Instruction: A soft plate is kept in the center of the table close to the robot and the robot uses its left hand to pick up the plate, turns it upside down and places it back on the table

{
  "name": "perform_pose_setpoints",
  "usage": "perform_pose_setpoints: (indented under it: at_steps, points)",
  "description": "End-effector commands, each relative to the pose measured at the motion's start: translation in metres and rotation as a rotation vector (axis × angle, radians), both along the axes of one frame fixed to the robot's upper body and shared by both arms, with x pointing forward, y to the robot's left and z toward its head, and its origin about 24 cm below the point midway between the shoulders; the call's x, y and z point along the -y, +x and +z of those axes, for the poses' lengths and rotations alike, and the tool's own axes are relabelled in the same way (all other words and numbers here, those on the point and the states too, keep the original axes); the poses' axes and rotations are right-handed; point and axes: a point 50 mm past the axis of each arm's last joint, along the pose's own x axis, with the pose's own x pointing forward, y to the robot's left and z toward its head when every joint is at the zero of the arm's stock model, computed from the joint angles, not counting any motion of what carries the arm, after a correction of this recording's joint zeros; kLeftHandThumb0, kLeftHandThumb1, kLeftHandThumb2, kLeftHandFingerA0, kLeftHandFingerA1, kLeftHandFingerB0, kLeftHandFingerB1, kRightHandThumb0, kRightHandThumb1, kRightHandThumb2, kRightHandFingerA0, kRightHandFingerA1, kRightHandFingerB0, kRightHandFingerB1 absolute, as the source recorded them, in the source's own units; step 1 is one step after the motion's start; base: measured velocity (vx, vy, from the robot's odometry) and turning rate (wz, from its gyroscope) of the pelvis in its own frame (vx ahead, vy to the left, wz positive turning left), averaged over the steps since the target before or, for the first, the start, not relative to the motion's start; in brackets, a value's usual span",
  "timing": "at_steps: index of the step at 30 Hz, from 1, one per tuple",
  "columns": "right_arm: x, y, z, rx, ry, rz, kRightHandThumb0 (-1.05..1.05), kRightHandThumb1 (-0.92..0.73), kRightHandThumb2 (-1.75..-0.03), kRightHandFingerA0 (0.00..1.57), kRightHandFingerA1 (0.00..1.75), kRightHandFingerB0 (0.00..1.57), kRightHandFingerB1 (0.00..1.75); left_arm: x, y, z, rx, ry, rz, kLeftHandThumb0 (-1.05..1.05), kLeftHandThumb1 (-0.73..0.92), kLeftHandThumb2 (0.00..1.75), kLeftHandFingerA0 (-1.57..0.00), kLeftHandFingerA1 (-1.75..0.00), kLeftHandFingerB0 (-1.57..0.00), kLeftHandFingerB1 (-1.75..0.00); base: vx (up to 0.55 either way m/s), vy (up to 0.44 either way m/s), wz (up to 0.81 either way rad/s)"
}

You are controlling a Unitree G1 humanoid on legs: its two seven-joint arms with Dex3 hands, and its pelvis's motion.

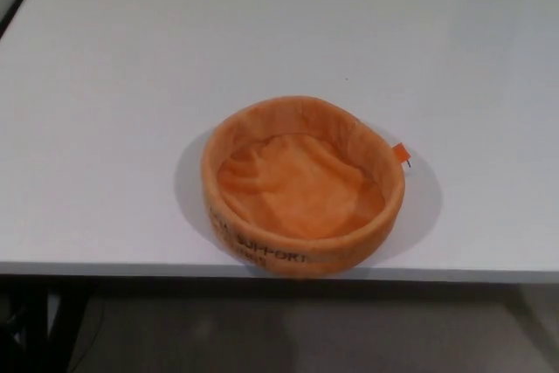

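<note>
While no hand shows: grip state of either one can't be told, nothing holds the plate.
plate [303, 186]: orange, soft, rim up, sits at near edge of white surface [131, 85], centre.
tag [399, 152]: small, sticks out on its right side.
risk: floppy wall may fold under pinch, slip mid-flip.
risk: near edge, a nudge could push it off.

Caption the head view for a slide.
Orange soft plate sits open side up near the white table front edge; no robot hands in view.
</note>
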Motion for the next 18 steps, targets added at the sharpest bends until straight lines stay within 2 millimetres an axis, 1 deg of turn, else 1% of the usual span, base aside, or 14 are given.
perform_pose_setpoints:
  at_steps: [1, 2, 3, 4, 5, 6, 9, 13, 14, 16, 17, 18]
  points:
    - [0.0057, 0.0064, 0.0703, 0.351, 0.068, 0.264, -0.81, -0.92, -0.69, 0.29, 0.36, 0.09, 0.22, 0.0106, 0.0011, 0.054, 0.465, -0.162, -0.077, -0.93, 0.92, 0.69, -0.08, -0.36, -0.13, -0.26, 0.0, 0.0, 0.0]
    - [0.0056, 0.0063, 0.0706, 0.352, 0.06, 0.267, -0.81, -0.92, -0.7, 0.3, 0.36, 0.08, 0.21, 0.0106, 0.0008, 0.0539, 0.464, -0.164, -0.076, -0.89, 0.71, 1.11, -0.05, -0.42, -0.1, -0.3, 0.0, 0.0, 0.0]
    - [0.0057, 0.0062, 0.0704, 0.354, 0.052, 0.269, -0.81, -0.92, -0.7, 0.3, 0.36, 0.08, 0.21, 0.0105, 0.0005, 0.0538, 0.463, -0.164, -0.076, -0.89, 0.71, 1.11, -0.05, -0.42, -0.1, -0.3, 0.0, 0.0, 0.0]
    - [0.0061, 0.0059, 0.07, 0.353, 0.058, 0.268, -0.81, -0.92, -0.71, 0.29, 0.36, 0.08, 0.21, 0.0105, 0.0003, 0.0541, 0.465, -0.166, -0.076, -0.91, 0.92, 0.69, -0.09, -0.36, -0.14, -0.25, 0.0, 0.0, 0.0]
    - [0.0063, 0.0058, 0.0699, 0.352, 0.062, 0.267, -0.81, -0.92, -0.71, 0.29, 0.36, 0.08, 0.21, 0.0106, 0.0002, 0.0543, 0.467, -0.167, -0.076, -0.91, 0.92, 0.69, -0.09, -0.36, -0.14, -0.25, 0.0, 0.0, 0.0]
    - [0.0056, 0.0057, 0.0709, 0.356, 0.081, 0.265, -0.8, -0.92, -0.69, 0.28, 0.36, 0.09, 0.21, 0.0109, 0.0002, 0.0547, 0.469, -0.168, -0.075, -0.9, 0.71, 1.12, -0.03, -0.44, -0.1, -0.32, 0.0, 0.0, 0.0]
    - [0.0071, 0.0048, 0.0689, 0.353, 0.078, 0.259, -0.8, -0.92, -0.69, 0.29, 0.35, 0.09, 0.22, 0.0113, -0.0004, 0.0549, 0.469, -0.179, -0.071, -0.9, 0.71, 1.12, -0.02, -0.44, -0.09, -0.33, 0.0, 0.0, 0.0]
    - [0.0081, 0.0042, 0.069, 0.353, 0.076, 0.266, -0.81, -0.92, -0.69, 0.29, 0.34, 0.09, 0.22, 0.0105, -0.0015, 0.0551, 0.475, -0.179, -0.076, -0.89, 0.71, 1.11, -0.05, -0.44, -0.1, -0.33, 0.0, 0.0, 0.0]
    - [0.0083, 0.0041, 0.0692, 0.353, 0.072, 0.27, -0.81, -0.92, -0.71, 0.29, 0.35, 0.08, 0.22, 0.0105, -0.0017, 0.0551, 0.475, -0.18, -0.077, -0.91, 0.92, 0.69, -0.08, -0.35, -0.14, -0.25, 0.0, 0.0, 0.0]
    - [0.0092, 0.0038, 0.0687, 0.357, 0.077, 0.274, -0.8, -0.92, -0.69, 0.28, 0.34, 0.09, 0.22, 0.0109, -0.0021, 0.0552, 0.476, -0.184, -0.075, -0.93, 0.91, 0.69, -0.08, -0.36, -0.14, -0.26, 0.0, 0.0, 0.0]
    - [0.0094, 0.0036, 0.0684, 0.36, 0.082, 0.273, -0.8, -0.92, -0.69, 0.29, 0.35, 0.09, 0.22, 0.011, -0.0024, 0.0552, 0.477, -0.187, -0.074, -0.88, 0.7, 1.12, -0.02, -0.43, -0.1, -0.33, 0.0, 0.0, 0.0]
    - [0.0094, 0.0034, 0.0684, 0.361, 0.083, 0.271, -0.8, -0.92, -0.69, 0.29, 0.35, 0.09, 0.22, 0.0108, -0.0026, 0.0551, 0.479, -0.189, -0.074, -0.88, 0.7, 1.12, -0.02, -0.43, -0.1, -0.33, 0.0, 0.0, 0.0]
